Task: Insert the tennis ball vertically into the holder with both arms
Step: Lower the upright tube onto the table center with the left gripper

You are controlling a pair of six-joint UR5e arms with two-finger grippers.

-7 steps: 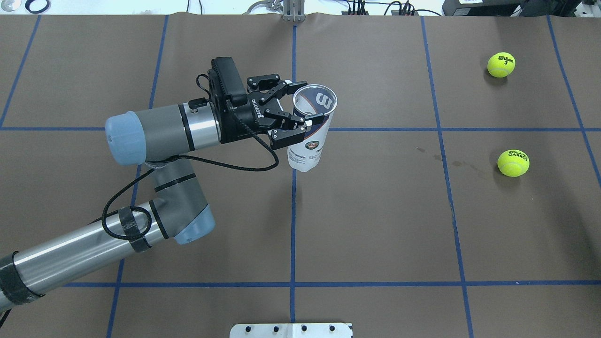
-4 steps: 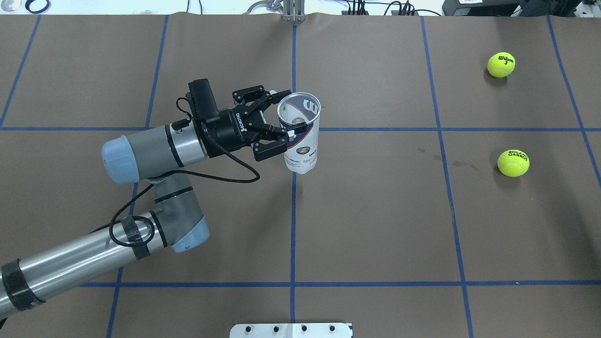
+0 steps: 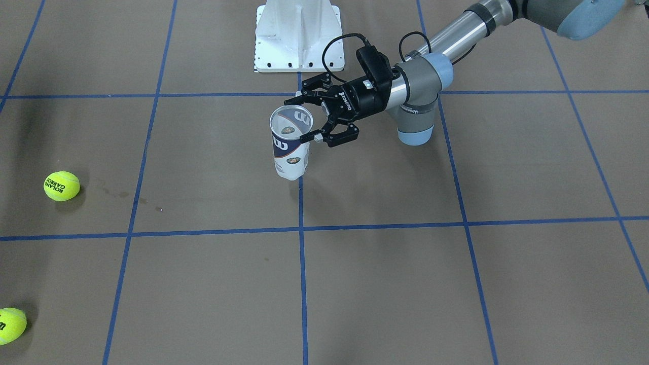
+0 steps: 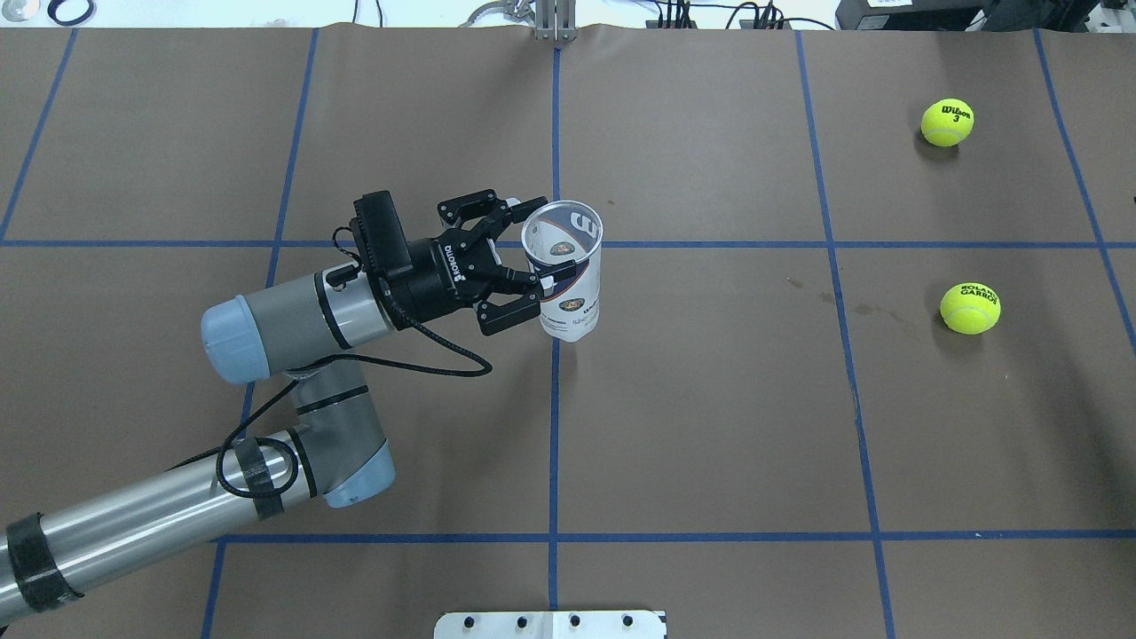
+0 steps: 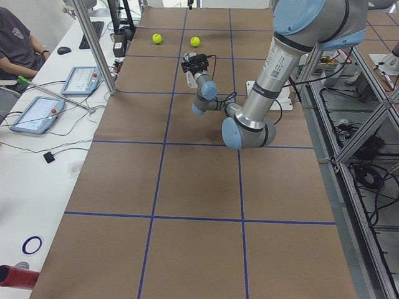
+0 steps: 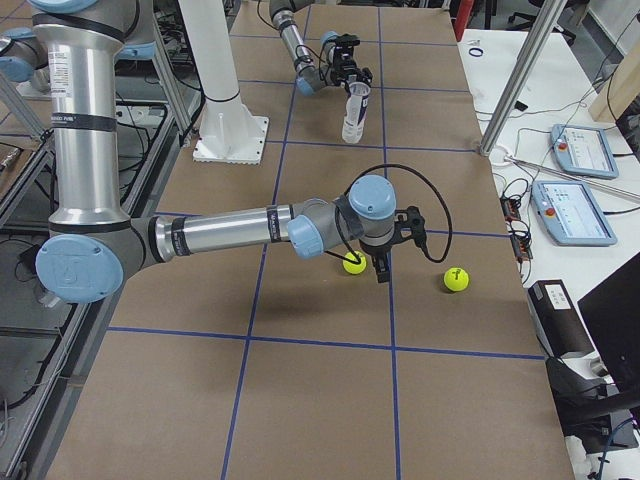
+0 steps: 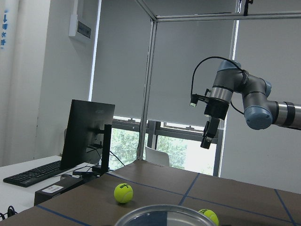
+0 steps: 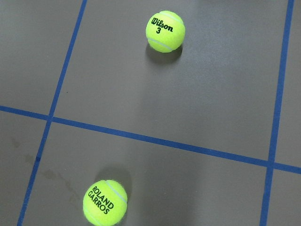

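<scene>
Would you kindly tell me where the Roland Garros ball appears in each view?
Front-facing: Roland Garros ball, left edge.
Overhead: right side, mid-height.
Exterior left: top, right-hand of two balls.
Exterior right: centre, left-hand of two balls.
Left wrist: bottom edge, right of centre.
Right wrist: bottom left.
Landmark: the Wilson ball beside it in every view.

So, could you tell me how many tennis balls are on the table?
2, both on the robot's right: the Wilson ball farther from it, the Roland Garros ball nearer. None shows inside the holder.
</scene>
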